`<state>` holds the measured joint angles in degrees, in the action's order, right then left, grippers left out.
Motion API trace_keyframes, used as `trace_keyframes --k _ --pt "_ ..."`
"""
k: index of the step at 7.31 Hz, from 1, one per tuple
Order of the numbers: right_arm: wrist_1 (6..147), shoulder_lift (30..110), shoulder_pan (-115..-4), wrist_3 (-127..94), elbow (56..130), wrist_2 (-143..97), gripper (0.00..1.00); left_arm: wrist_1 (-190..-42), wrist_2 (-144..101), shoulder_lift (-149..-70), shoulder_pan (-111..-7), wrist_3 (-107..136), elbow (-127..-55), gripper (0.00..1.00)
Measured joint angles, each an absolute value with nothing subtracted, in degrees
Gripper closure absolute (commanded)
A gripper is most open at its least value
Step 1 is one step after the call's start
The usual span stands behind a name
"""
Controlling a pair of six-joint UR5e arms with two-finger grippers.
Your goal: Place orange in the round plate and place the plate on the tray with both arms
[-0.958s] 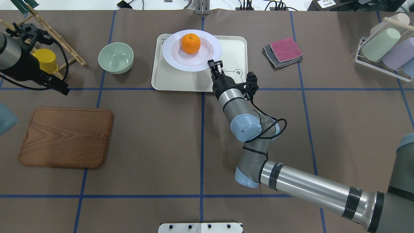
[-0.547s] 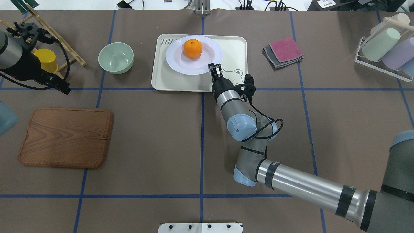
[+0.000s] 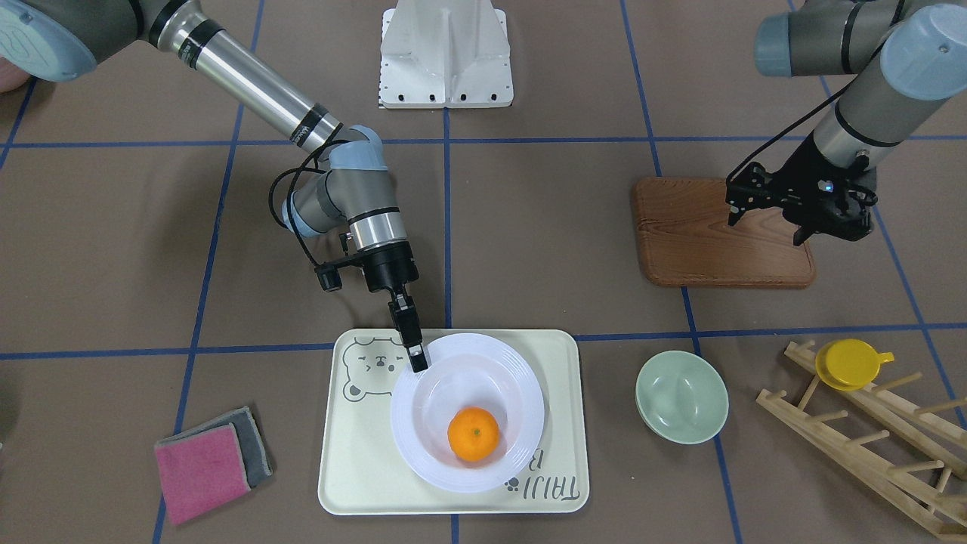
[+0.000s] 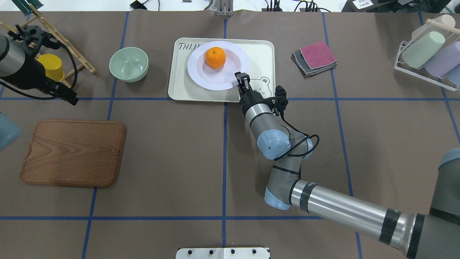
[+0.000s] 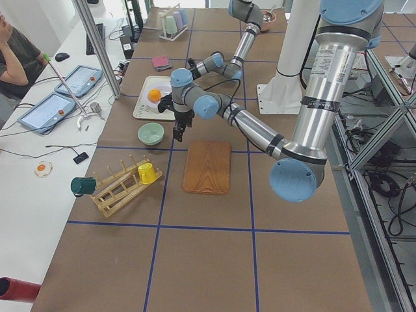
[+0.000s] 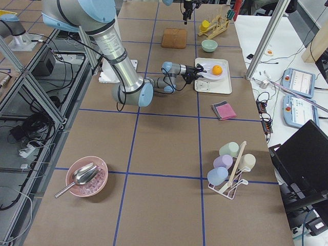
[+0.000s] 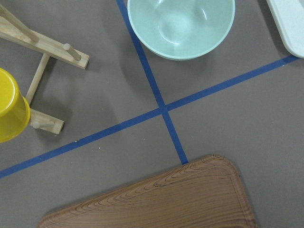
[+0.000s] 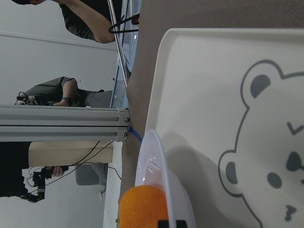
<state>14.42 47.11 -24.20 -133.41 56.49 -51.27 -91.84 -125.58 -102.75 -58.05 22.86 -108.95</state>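
The pinch is ending: right gripper point(image 3: 418, 361) is letting go of the rim of the round plate point(image 3: 523, 408) on the tray point(image 3: 363, 468), and any tilting risks rolling the orange point(image 3: 474, 434) out.

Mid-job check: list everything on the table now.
orange: one, orange, in the round plate
round plate: one, white, on the tray
tray: one, cream, far centre
bowl: one, pale green, left of tray
wooden board: one, brown, near left
cloths: two, pink on grey, right of tray
yellow cup: one, wooden rack, far left
pastel cups: four, racked, far right
right tool: black, opening at round plate's rim
left tool: black, raised near wooden board
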Motion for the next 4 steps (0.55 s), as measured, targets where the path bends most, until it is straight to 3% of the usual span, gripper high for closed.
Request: trace_keyframes --k 4 --pt "14.14 59.21 -18.21 -123.78 76.17 -51.20 0.01 -91.85 -125.39 -102.67 -58.01 22.72 -108.91 0.01"
